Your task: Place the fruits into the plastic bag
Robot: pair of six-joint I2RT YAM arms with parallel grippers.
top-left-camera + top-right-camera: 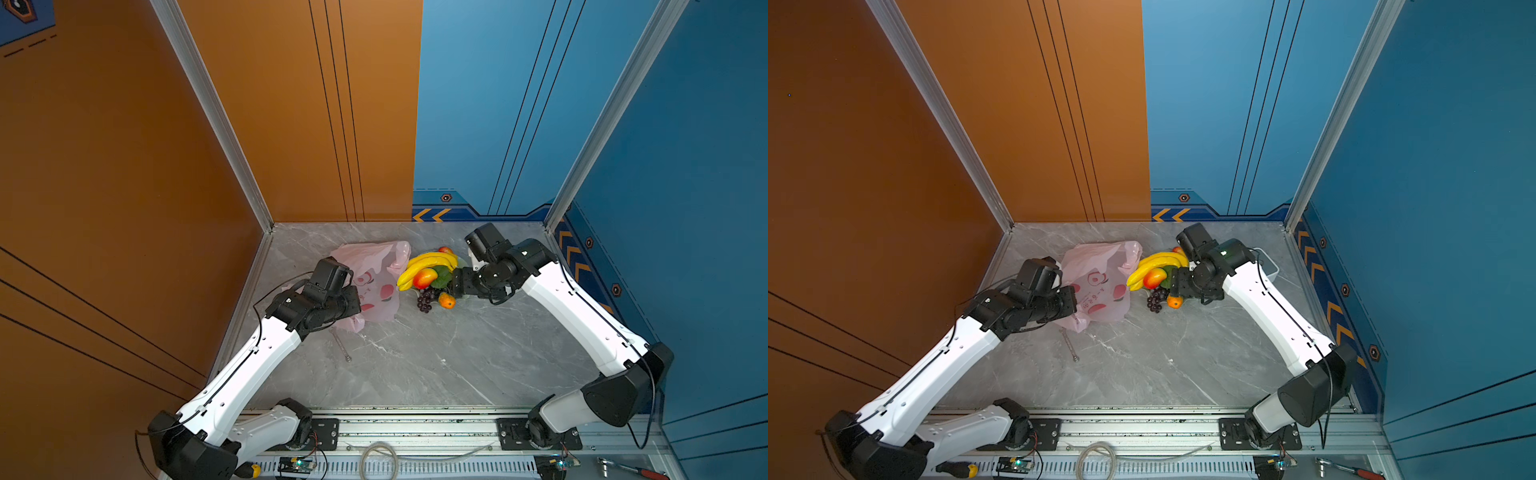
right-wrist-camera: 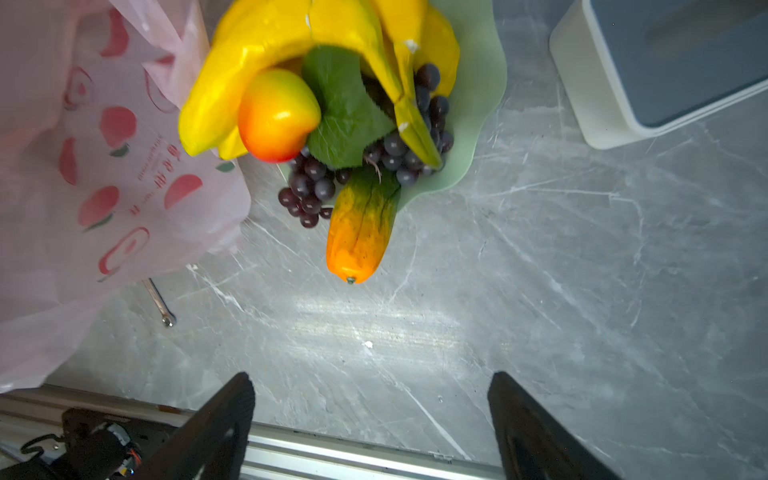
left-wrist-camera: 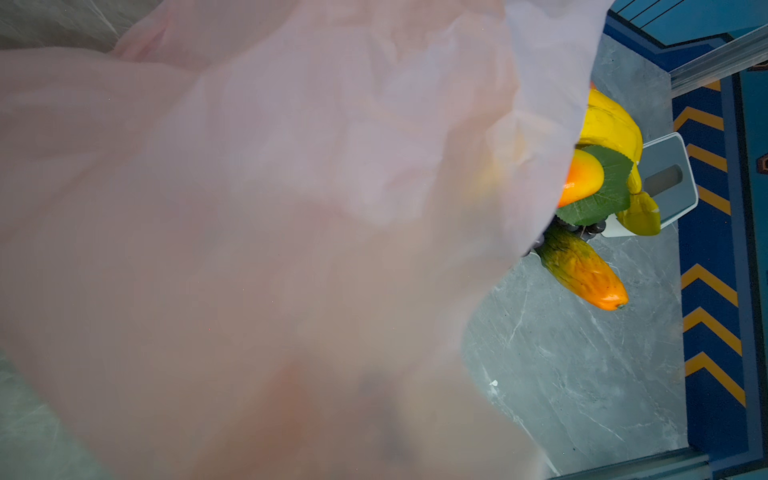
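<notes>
Grey veined marble floors the cell, walled in matte orange and blue. On it the plastic bag (image 1: pixel 376 286) stands crumpled – thin, pale pink and translucent, printed with flat red fruit. Just beside it the fruits are heaped on a pale green wavy-edged dish (image 2: pixel 482 104): a glossy banana bunch (image 1: pixel 430 261), a smooth red-orange mango (image 1: pixel 424 277), beaded dark grapes (image 1: pixel 424 300) and a wrinkled orange-green fruit (image 1: pixel 446 300) overhanging the rim.

The left gripper (image 1: pixel 1072 300) is closed on the bag's film, which veils nearly all of its wrist view. The right gripper (image 2: pixel 374 415) is empty, jaws wide, over bare marble just short of the fruit.

Only the right wrist view shows the dish plainly – also a rounded white-and-grey box (image 2: pixel 665 70) and a slim wrench (image 2: pixel 160 303) half under the bag.
</notes>
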